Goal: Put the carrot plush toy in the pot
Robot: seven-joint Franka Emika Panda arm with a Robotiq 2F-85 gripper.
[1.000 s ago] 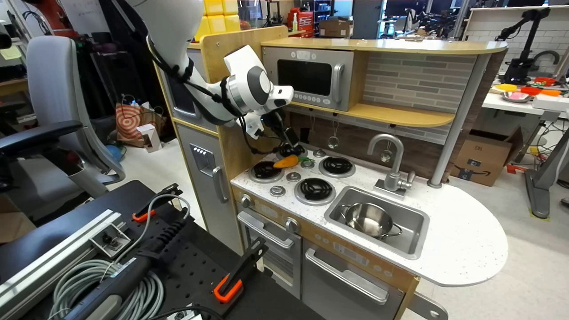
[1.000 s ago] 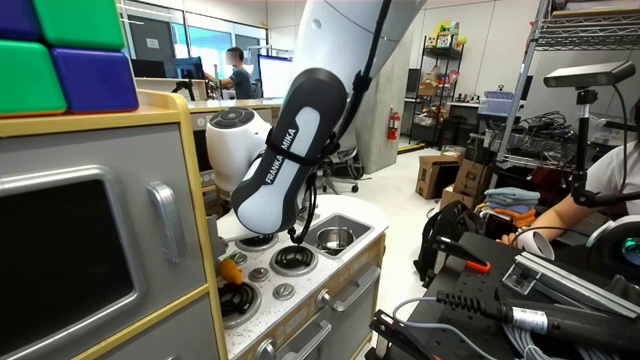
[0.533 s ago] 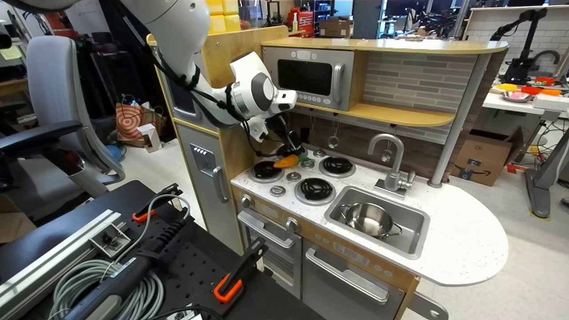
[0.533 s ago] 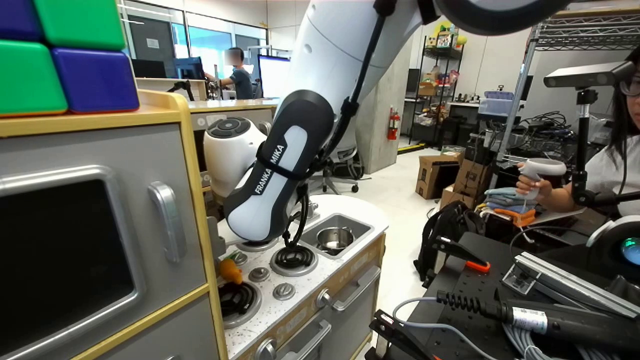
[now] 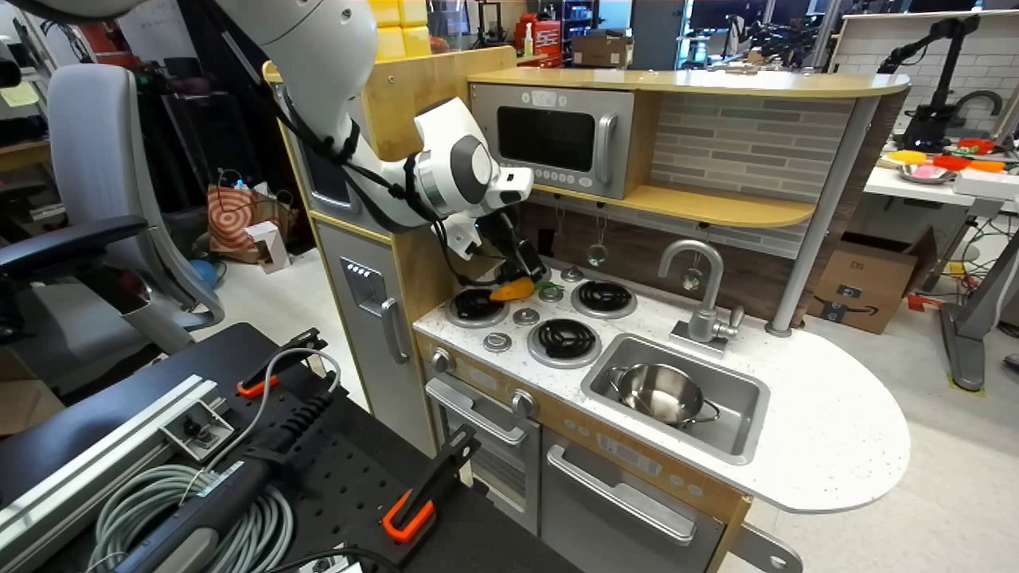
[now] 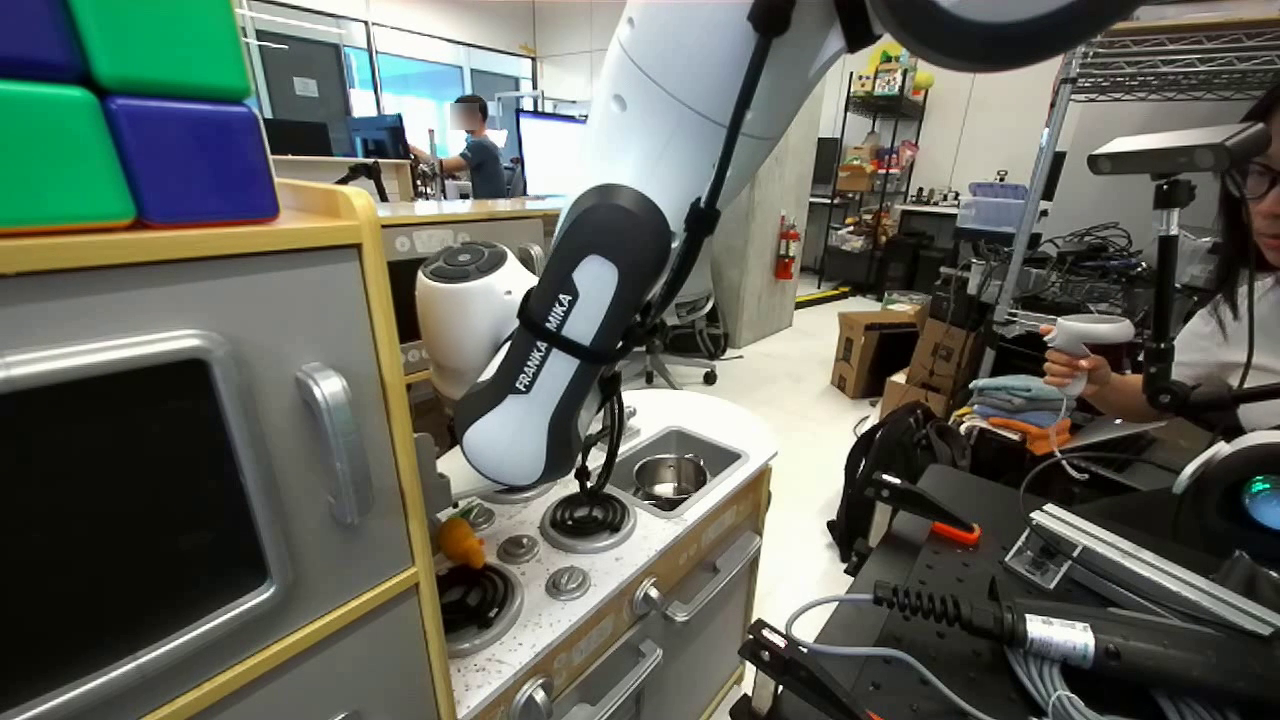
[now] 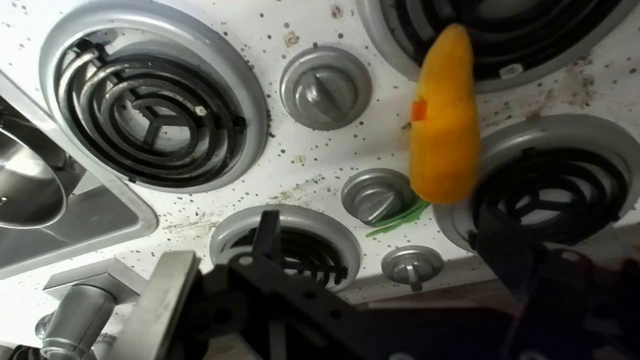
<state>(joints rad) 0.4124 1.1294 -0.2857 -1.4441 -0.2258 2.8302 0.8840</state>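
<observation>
The carrot plush toy (image 5: 512,290) lies on the stovetop among the burners and knobs, and shows in both exterior views (image 6: 461,543). In the wrist view the orange carrot (image 7: 446,120) lies lengthwise, its narrow tip over a burner and its green leaves beside a knob. The silver pot (image 5: 661,394) sits in the sink and shows partly at the left edge of the wrist view (image 7: 27,182). My gripper (image 7: 378,218) is open and empty, with its fingers apart, above the rear of the stovetop near the leafy end. In an exterior view the gripper (image 5: 532,269) is just behind the carrot.
The sink (image 5: 756,414) has a faucet (image 5: 704,290) at its back. A toy microwave (image 5: 553,139) and a shelf (image 5: 716,205) overhang the back of the counter. A tall cabinet (image 6: 200,280) stands close beside the stovetop. Utensils (image 5: 597,253) hang at the back wall.
My gripper has moved slightly down toward the carrot in an exterior view. The arm's elbow has shifted. The carrot and the pot have not moved.
</observation>
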